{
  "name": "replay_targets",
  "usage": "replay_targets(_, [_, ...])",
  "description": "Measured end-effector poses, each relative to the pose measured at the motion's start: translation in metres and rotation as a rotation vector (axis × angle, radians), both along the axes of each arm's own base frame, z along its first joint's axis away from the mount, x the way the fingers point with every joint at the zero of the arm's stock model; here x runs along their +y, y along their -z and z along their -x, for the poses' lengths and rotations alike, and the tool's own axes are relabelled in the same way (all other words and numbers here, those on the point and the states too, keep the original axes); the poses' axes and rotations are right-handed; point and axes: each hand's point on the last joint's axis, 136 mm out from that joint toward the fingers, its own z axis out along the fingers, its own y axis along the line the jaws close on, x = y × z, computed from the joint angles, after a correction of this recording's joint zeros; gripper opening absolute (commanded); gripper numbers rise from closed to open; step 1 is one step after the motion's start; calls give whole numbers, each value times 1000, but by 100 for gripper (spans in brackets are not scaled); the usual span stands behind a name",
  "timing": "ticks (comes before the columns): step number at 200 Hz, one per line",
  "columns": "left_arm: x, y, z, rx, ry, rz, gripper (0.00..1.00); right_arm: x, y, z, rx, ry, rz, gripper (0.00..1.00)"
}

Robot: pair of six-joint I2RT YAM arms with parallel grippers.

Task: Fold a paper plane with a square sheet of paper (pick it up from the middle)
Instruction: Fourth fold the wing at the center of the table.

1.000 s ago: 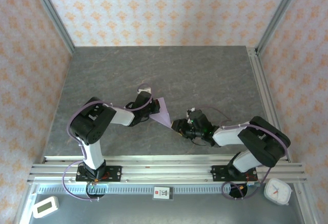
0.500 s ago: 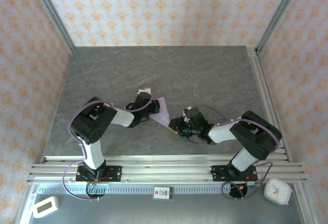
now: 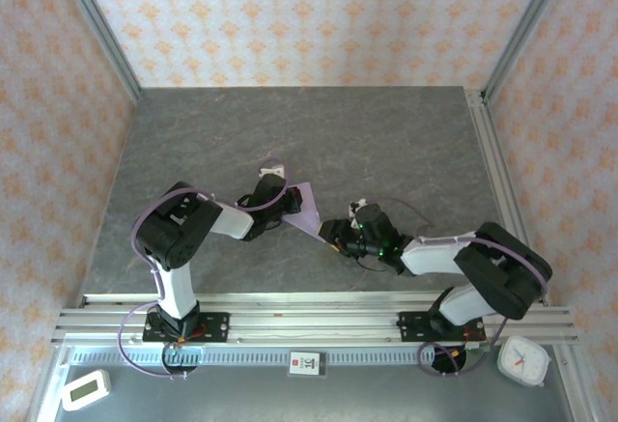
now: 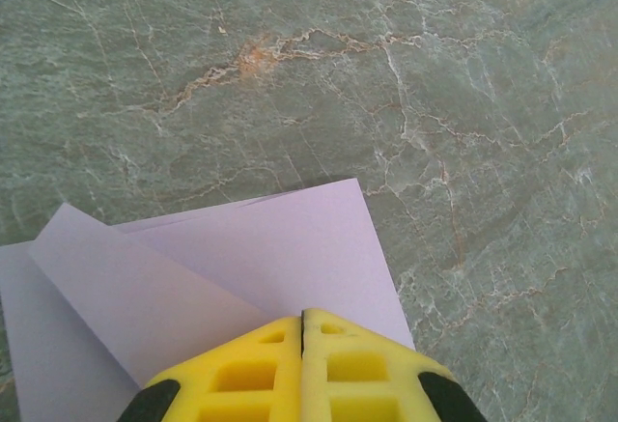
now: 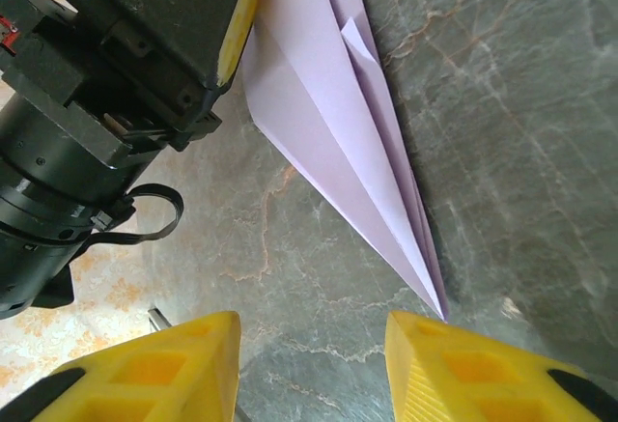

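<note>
The paper plane (image 3: 310, 212) is a slim pale lilac dart lying on the grey marbled table (image 3: 386, 142), its nose pointing at my right arm. My left gripper (image 3: 287, 208) is shut, and its yellow fingertips rest on the wide rear of the plane (image 4: 261, 258), with no paper visible between them (image 4: 302, 318). One left finger (image 5: 239, 12) overlaps the plane's edge (image 5: 328, 123). My right gripper (image 3: 333, 233) is open just short of the nose (image 5: 314, 340), and the nose tip sits right at its right fingertip (image 5: 430, 340).
An aluminium rail (image 3: 309, 318) runs along the near edge and another (image 3: 494, 176) along the right side. A white clock (image 3: 522, 360) and a small white timer (image 3: 85, 389) sit in front of the rail. Patterned walls close the back and sides.
My right gripper has crept a little up and left toward the plane's nose, its jaws narrowing and then widening. The left gripper and the plane have stayed put.
</note>
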Motion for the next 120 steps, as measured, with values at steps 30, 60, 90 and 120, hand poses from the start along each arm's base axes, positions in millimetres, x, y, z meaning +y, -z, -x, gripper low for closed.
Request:
replay_targets(30, [0, 0, 0, -1, -1, 1, 0, -5, 11, 6, 29, 0, 27, 43])
replay_targets(60, [0, 0, 0, 1, 1, 2, 0, -6, 21, 8, 53, -3, 50, 43])
replay_targets(90, [0, 0, 0, 1, 1, 2, 0, -2, 21, 7, 63, -14, 49, 43])
replay_targets(120, [0, 0, 0, 2, 2, 4, 0, 0, 23, 6, 91, -21, 67, 42])
